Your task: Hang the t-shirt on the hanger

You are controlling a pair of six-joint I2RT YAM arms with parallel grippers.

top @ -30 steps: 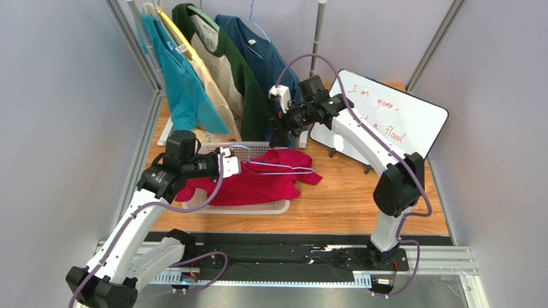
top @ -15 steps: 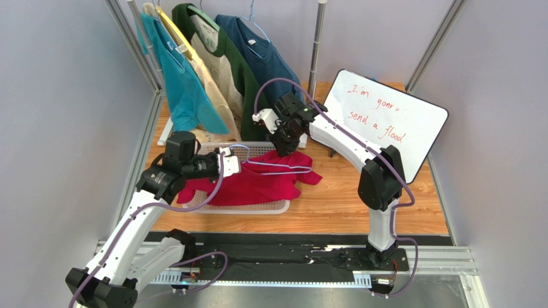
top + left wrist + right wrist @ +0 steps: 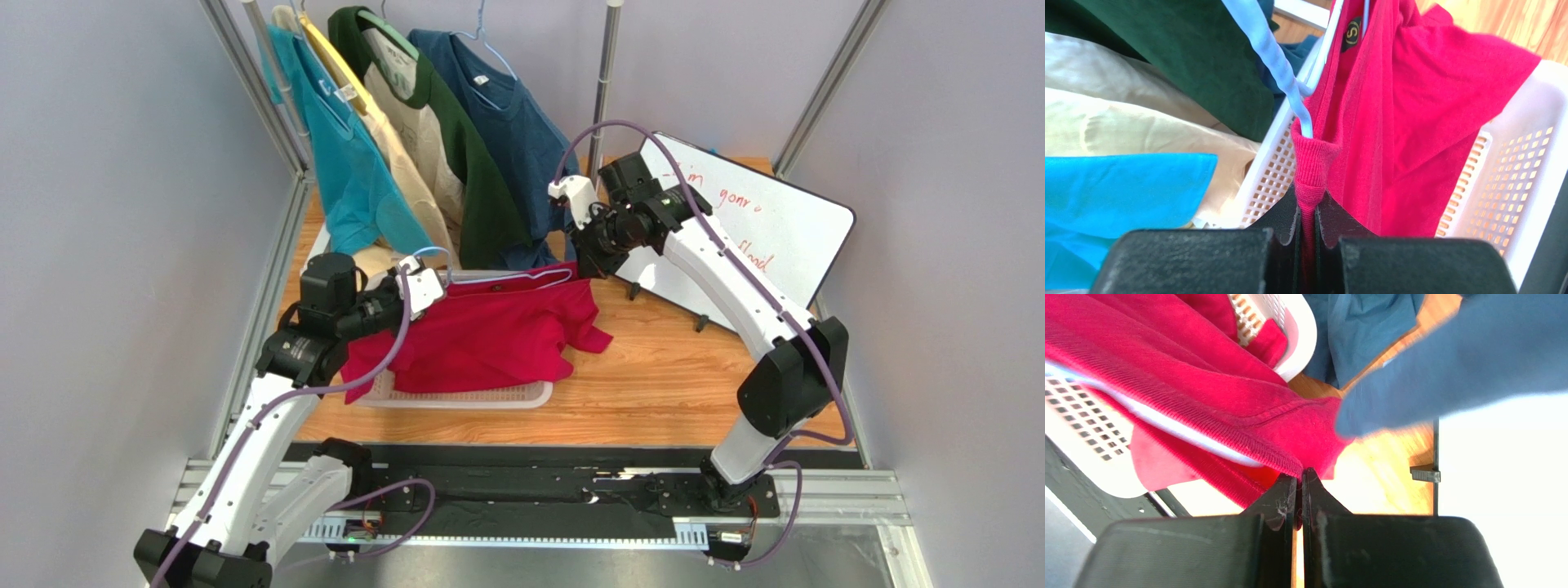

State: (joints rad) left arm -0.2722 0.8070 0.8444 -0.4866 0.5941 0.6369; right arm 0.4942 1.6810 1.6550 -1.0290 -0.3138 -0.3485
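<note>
Hanging stretched between the two arms, the red shirt [image 3: 491, 337] sits above the white basket [image 3: 491, 396] on the tabletop [image 3: 687, 368], with its lower part draping into the basket. The left fingers [image 3: 1281, 223] are clamped on the ribbed collar, where the blue hanger [image 3: 1277, 61] comes out of the neck. The right fingers [image 3: 1281, 496] are pressed together on the other end of the shirt's ribbed collar. The hanger wire runs along the shirt's top edge, just in front of the hung shirts [image 3: 417, 135].
</note>
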